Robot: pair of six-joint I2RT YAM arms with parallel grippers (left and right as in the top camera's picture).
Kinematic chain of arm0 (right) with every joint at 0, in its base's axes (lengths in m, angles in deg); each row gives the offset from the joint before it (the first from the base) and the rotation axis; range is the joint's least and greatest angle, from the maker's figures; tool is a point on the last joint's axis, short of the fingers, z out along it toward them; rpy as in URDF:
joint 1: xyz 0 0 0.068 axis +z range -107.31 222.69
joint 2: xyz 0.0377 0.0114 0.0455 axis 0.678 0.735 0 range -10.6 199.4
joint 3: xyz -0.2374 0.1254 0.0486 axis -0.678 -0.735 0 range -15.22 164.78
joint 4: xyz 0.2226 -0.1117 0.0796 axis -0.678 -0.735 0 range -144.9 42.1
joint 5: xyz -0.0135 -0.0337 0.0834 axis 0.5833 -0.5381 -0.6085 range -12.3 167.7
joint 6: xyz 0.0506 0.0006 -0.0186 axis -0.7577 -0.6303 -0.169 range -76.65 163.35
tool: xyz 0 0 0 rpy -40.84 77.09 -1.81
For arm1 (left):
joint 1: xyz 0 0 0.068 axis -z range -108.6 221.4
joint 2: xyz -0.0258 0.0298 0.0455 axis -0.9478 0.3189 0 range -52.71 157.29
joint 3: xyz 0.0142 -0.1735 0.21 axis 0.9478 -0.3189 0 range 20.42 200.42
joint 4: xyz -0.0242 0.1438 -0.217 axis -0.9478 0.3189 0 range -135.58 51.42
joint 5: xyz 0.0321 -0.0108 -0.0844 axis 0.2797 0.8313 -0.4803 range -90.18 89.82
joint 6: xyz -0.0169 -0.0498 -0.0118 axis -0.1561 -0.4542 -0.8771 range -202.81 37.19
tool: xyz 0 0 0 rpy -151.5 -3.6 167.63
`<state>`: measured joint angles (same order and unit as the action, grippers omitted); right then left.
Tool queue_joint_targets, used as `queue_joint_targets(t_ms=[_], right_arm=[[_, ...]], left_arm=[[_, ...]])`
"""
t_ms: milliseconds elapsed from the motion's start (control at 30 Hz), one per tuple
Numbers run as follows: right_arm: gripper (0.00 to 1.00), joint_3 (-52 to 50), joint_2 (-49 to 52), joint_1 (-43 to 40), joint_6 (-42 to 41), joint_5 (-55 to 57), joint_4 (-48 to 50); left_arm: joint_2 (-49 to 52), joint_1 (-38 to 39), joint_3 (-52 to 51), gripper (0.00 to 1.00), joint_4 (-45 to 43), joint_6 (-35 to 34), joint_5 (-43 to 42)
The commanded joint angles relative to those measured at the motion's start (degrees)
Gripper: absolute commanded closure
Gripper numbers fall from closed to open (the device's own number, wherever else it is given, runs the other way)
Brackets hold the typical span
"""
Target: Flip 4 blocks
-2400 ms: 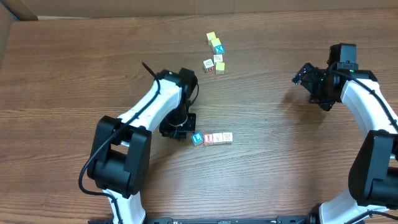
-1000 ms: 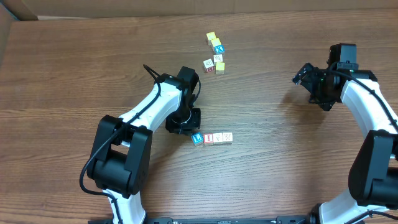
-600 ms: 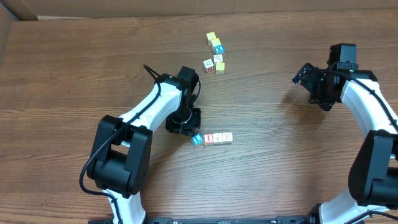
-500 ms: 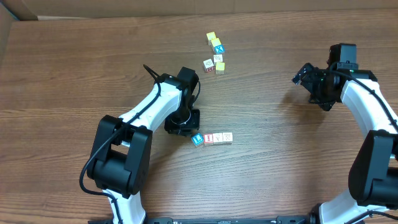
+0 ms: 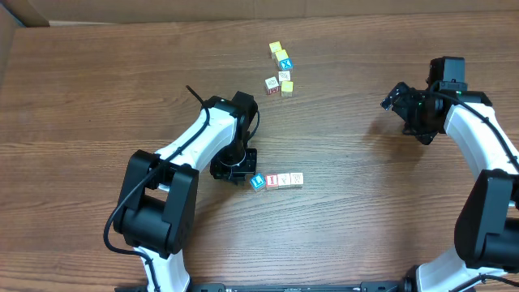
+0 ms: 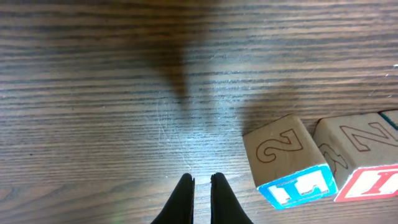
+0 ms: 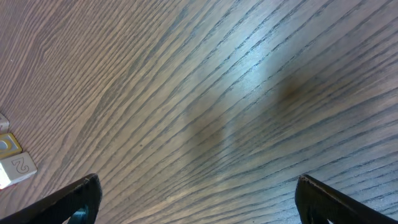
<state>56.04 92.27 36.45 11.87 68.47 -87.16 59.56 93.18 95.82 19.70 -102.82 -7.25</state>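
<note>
The blocks lie in a short row on the table: a blue-faced block (image 5: 257, 182) at the left end, a red-faced block (image 5: 272, 180) beside it, then cream blocks (image 5: 291, 179). My left gripper (image 5: 241, 172) is shut and empty, its tips just left of the blue-faced block and apart from it. In the left wrist view the shut left gripper (image 6: 201, 186) points at bare wood, with the blue-faced block (image 6: 286, 155) to its right and the red-faced block (image 6: 357, 152) further right. My right gripper (image 5: 392, 99) hangs open far to the right; its fingers (image 7: 84, 194) frame only wood.
A loose cluster of small cubes (image 5: 280, 70), some yellow-topped, sits at the back centre. Three small cubes (image 7: 12, 165) show at the left edge of the right wrist view. The wooden table (image 5: 365, 203) ends at the back near a cardboard wall.
My left gripper has slid a little to the left and toward the front, staying shut. The row of blocks and the right arm have not moved.
</note>
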Motion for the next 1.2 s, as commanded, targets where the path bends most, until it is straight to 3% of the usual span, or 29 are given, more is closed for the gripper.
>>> queue_joint_targets(t_ms=[0, 400, 700, 1167], right_arm=[[0.00, 1.03, 0.13, 0.11, 0.24, -0.31, 0.17], [0.00, 1.03, 0.13, 0.11, 0.24, -0.31, 0.17], [0.00, 1.03, 0.13, 0.11, 0.24, -0.31, 0.17], [0.00, 1.03, 0.13, 0.11, 0.22, -0.31, 0.20]], left_arm=[[0.13, 0.42, -0.42, 0.95, -0.59, -1.01, -0.46], [0.13, 3.10, -0.42, 0.92, -2.64, -2.16, -2.84], [0.13, 2.93, -0.42, 0.95, -3.21, -2.29, 0.44], [0.13, 2.34, 1.79, 0.96, -12.26, -5.77, -1.68]])
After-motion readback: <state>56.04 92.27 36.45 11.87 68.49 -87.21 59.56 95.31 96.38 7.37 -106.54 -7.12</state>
